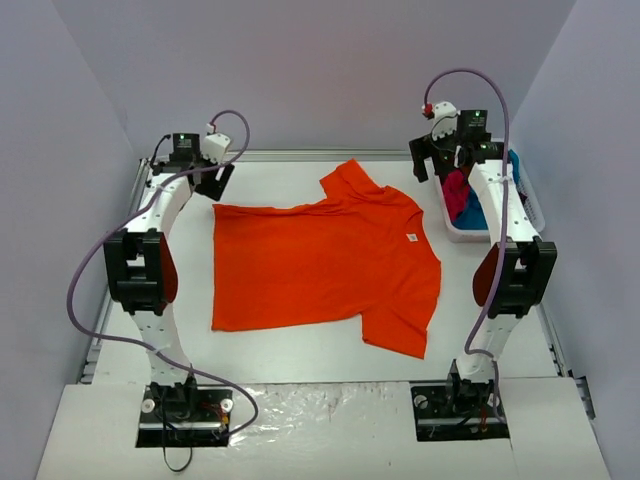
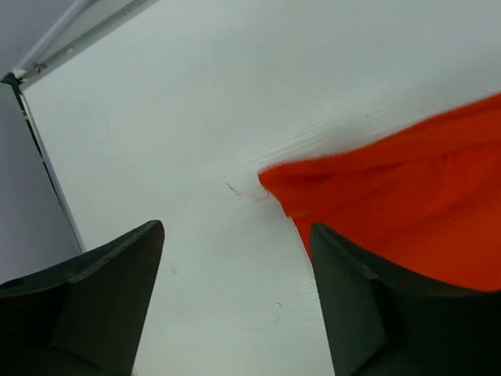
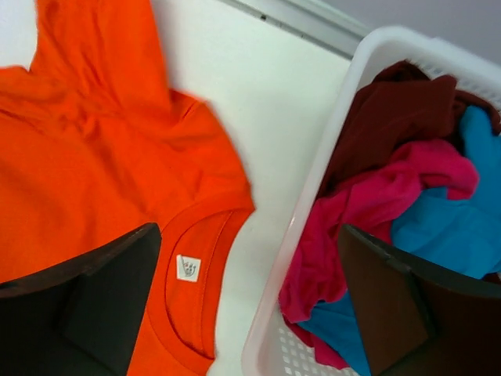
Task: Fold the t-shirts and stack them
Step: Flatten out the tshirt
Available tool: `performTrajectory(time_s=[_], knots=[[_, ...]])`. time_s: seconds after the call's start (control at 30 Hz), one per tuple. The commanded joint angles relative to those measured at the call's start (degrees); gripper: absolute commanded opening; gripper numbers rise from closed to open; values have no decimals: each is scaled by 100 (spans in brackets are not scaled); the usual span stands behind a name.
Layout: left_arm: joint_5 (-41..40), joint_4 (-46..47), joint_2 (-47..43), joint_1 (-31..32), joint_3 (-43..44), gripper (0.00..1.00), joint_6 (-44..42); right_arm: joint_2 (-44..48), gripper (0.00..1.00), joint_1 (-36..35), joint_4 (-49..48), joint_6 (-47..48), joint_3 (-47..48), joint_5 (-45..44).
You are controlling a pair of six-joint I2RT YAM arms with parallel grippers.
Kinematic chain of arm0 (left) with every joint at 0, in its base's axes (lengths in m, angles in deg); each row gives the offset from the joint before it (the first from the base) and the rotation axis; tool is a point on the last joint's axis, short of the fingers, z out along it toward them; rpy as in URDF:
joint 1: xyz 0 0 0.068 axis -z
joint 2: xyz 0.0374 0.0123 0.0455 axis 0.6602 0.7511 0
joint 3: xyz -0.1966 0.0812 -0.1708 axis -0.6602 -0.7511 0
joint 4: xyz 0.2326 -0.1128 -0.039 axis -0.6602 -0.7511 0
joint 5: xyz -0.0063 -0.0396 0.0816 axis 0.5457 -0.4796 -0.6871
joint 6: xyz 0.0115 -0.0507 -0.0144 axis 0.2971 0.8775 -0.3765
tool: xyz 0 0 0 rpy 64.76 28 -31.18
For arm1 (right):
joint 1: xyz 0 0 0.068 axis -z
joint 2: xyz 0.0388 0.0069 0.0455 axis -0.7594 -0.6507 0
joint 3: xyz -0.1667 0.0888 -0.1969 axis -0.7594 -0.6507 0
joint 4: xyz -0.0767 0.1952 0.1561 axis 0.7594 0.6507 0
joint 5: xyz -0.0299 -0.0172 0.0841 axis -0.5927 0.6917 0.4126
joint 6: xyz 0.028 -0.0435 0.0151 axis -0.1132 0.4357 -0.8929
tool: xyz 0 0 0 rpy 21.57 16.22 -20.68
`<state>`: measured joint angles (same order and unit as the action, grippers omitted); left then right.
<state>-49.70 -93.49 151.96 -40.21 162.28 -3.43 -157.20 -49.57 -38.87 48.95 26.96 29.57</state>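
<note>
Bright, even overhead light, with only faint shadows on the table (image 1: 300,345). Wrist views are soft: the edge of the orange shirt (image 2: 407,211) smears, and the near fingers (image 2: 94,305) are dark and unfocused.

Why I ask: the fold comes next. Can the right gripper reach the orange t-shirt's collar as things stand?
Probably yes: the right gripper hangs open near the orange t-shirt's collar, nothing covers it, and the white basket sits aside.

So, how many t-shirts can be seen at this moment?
4. The orange t-shirt lies spread on the table; the dark red t-shirt, pink t-shirt and teal-blue t-shirt sit bunched in the white basket. More may be hidden underneath.
</note>
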Motion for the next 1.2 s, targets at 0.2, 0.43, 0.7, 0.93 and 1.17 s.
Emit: performTrajectory(time_s=[0.2,0.43,0.7,0.93,1.17], knots=[[-337,307,-653,4,-545,93,-225,726,99,-308,-145,313,-917,-165],[50,429,-1743,100,-2046,95,-191,1177,65,-537,-101,375,-1902,169],[384,447,-1858,-31,-2462,95,117,-612,0,-968,-127,199,-255,116],[314,535,-2103,-84,-2743,95,82,-2794,0,-1126,-39,-21,2402,441],[463,641,-2561,-84,-3121,96,109,-4061,0,-1547,-363,84,3749,442]])
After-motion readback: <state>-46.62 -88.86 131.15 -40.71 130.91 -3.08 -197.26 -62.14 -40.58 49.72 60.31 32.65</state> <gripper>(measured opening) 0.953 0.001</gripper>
